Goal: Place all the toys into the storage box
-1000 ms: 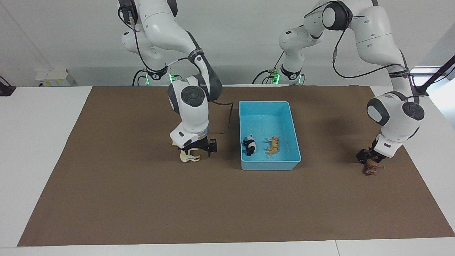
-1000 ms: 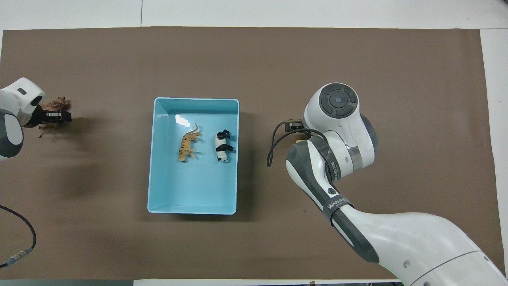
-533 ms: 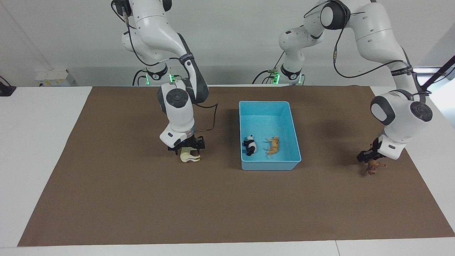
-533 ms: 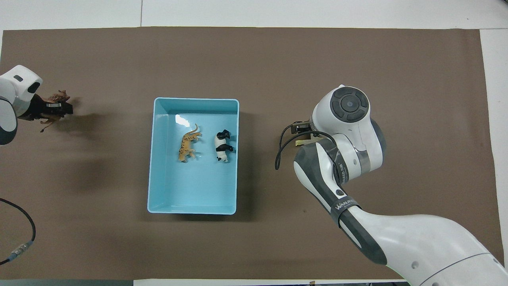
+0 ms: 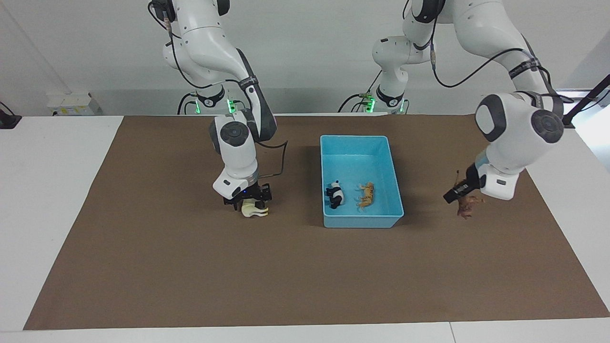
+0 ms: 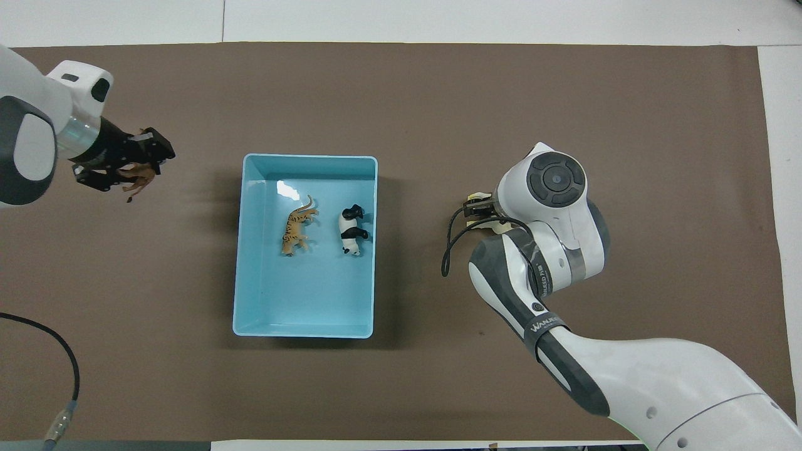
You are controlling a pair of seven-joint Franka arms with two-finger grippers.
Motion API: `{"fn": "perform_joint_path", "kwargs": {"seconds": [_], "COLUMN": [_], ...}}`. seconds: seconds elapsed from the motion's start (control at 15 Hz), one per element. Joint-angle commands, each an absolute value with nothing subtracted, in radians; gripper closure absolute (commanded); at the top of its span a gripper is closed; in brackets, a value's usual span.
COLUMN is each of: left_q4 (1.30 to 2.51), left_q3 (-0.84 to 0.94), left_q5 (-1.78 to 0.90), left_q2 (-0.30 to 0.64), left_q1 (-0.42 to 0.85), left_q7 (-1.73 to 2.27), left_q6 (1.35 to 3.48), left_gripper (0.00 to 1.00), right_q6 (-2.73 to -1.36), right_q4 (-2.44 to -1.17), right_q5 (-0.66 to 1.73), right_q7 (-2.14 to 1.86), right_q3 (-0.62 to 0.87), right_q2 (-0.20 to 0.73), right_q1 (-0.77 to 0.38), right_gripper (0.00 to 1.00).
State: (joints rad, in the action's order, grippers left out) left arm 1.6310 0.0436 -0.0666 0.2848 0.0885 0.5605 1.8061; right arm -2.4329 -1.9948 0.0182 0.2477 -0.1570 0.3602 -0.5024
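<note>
The light blue storage box (image 5: 362, 221) stands mid-table, also in the overhead view (image 6: 301, 332). The orange tiger (image 5: 366, 195) (image 6: 297, 228) and the black-and-white panda (image 5: 335, 194) (image 6: 353, 230) lie inside it. My left gripper (image 5: 460, 196) (image 6: 135, 166) is shut on the brown lion (image 5: 467, 205) (image 6: 139, 177) and holds it above the mat, beside the box toward the left arm's end. My right gripper (image 5: 249, 199) is low over the cream-white horse (image 5: 255, 210), which rests on the mat; its fingers stand open around it. The right arm hides most of the horse in the overhead view.
A brown mat (image 5: 190, 276) covers the table. A black cable (image 6: 50, 351) hangs in the air from the left arm. The box floor nearer the robots is bare.
My left gripper has lifted the lion off the mat and carried it toward the box. My right gripper has stayed low over the horse, which has stayed in place.
</note>
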Motion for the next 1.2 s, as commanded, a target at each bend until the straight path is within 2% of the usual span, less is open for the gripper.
{"fn": "perform_joint_path", "kwargs": {"seconds": [0.0, 0.13, 0.2, 0.27, 0.33, 0.4, 0.6, 0.8, 0.93, 1.13], "left_q4": [1.745, 1.886, 1.954, 1.986, 1.997, 1.991, 1.964, 1.870, 1.792, 1.720], "left_q3": [0.023, 0.021, 0.023, 0.023, 0.023, 0.025, 0.018, 0.012, 0.014, 0.011], "left_q5": [-0.086, -0.086, -0.086, -0.086, -0.086, -0.086, -0.083, -0.074, -0.074, -0.072], "left_q2": [0.236, 0.183, 0.163, 0.150, 0.147, 0.147, 0.132, 0.127, 0.123, 0.103], "left_q1": [0.247, 0.345, 0.377, 0.403, 0.423, 0.426, 0.411, 0.309, 0.201, 0.071], "left_q7": [0.776, 0.834, 0.882, 0.925, 0.939, 0.939, 0.924, 0.778, 0.599, 0.389], "left_q6": [1.854, 1.963, 2.042, 2.075, 2.083, 2.076, 2.030, 1.955, 1.849, 1.758], "left_gripper": [0.89, 0.87, 0.82, 0.68, 0.26, 0.00, 0.00, 0.00, 0.00, 0.00], "right_q6": [-2.509, -2.519, -2.520, -2.519, -2.514, -2.504, -2.439, -2.266, -2.093, -1.860], "right_q4": [-2.063, -2.065, -2.066, -2.065, -2.063, -2.057, -2.014, -1.863, -1.682, -1.339], "right_q5": [0.014, 0.014, 0.014, 0.014, 0.014, 0.014, 0.014, 0.015, 0.024, 0.052], "right_q7": [0.224, 0.227, 0.227, 0.227, 0.226, 0.225, 0.235, 0.265, 0.337, 0.536], "right_q3": [-0.144, -0.144, -0.144, -0.144, -0.144, -0.144, -0.144, -0.140, -0.135, -0.132], "right_q2": [0.331, 0.331, 0.331, 0.333, 0.333, 0.331, 0.331, 0.334, 0.353, 0.474], "right_q1": [-0.485, -0.486, -0.488, -0.488, -0.491, -0.489, -0.495, -0.500, -0.527, -0.621], "right_gripper": [0.64, 1.00, 1.00, 1.00, 1.00, 1.00, 1.00, 1.00, 1.00, 1.00]}}
